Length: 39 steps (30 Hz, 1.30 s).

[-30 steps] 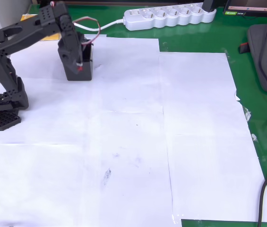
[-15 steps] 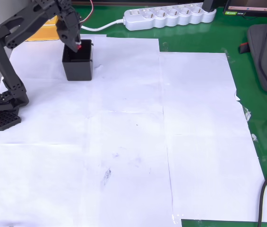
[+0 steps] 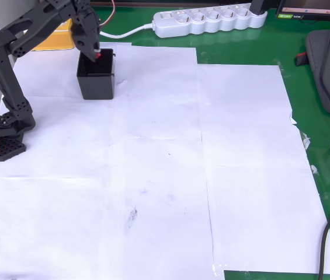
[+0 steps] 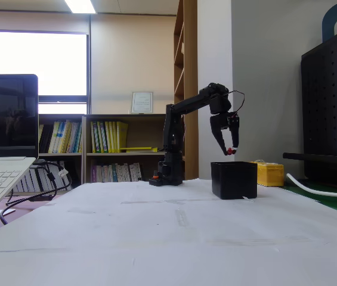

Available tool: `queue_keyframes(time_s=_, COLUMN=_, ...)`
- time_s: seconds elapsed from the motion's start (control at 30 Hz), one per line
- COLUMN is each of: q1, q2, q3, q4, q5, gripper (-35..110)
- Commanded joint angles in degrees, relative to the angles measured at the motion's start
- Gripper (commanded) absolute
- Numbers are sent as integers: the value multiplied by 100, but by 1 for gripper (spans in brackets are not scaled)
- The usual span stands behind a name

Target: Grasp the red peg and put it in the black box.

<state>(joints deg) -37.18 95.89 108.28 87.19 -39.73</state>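
White paper sheets (image 3: 153, 163) cover the green table (image 3: 305, 76), carrying the black box (image 3: 96, 79).

Red peg (image 4: 231, 151): tiny dark-red stub, pinched at hand (image 4: 230, 150) tips, held just above black box (image 4: 234, 180); box upright, open-topped, square, on white-papered surface.

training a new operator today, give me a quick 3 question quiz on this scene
1. True or false: the red peg already lies on the floor of the black box.
2. In the fixed view, the gripper is: A) above the box, B) beside the power strip, C) touching the paper.
3. What yellow thing sits behind the box in the fixed view?

Key: 1. False, it is held in the fingertips above the rim. 2. A. 3. A yellow block.
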Motion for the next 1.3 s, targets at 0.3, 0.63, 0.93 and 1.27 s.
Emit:
queue_keyframes(time_s=0.3, q1=-79, q2=-237, q3=-149, q4=-299, q5=-132, gripper=27)
queue_keyframes(time_s=0.63, q1=141, q2=-686, q3=-466, q4=-360, q5=-35, gripper=0)
queue_keyframes(time_s=0.93, q1=984, q2=-1600, q3=-765, q4=-88, q5=-650, gripper=0)
queue_keyframes(time_s=1.27, q1=3085, q2=-3366, q3=-1740, q4=264, q5=-2461, gripper=0)
